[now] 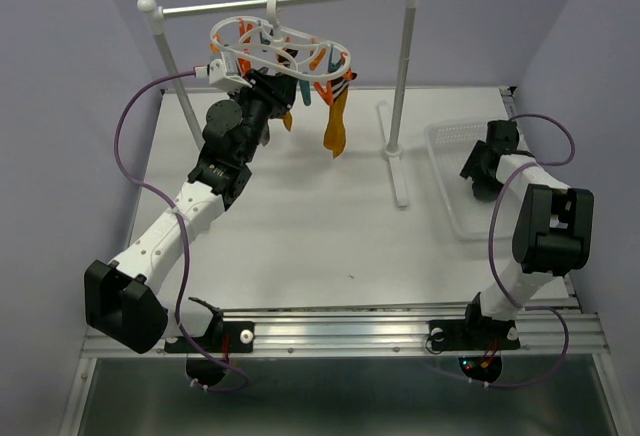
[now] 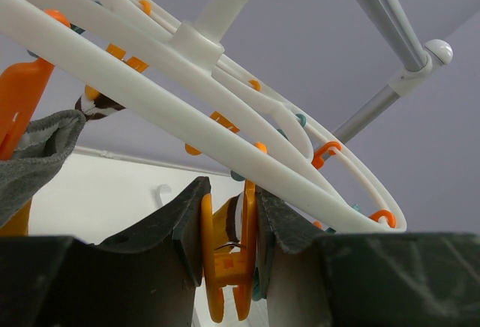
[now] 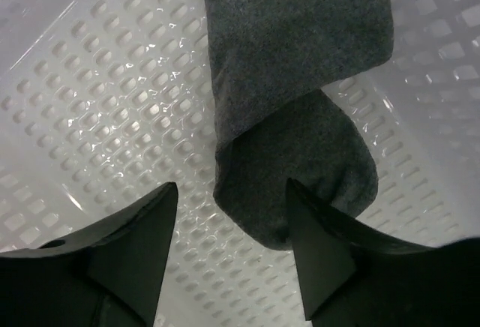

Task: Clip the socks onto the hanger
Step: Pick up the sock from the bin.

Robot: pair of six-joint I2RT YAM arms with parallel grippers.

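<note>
I'm on the pickup of the next sock. My right gripper (image 3: 231, 199) sits down in the clear basket (image 3: 97, 79), fingers well apart and straddling the folded end of a dark grey sock (image 3: 292, 64), with nothing pinched yet. Up at the hanger (image 2: 150, 109), my left gripper (image 2: 230, 218) is clamped on an orange clip (image 2: 211, 267), squeezing it. Next, I judge, I must pinch the sock, lift it and carry it across to that clip.

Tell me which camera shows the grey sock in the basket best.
Right wrist: the folded grey sock fills the frame, lying on the basket floor. The top view hides it behind the right arm; the left wrist view doesn't show it.
</note>
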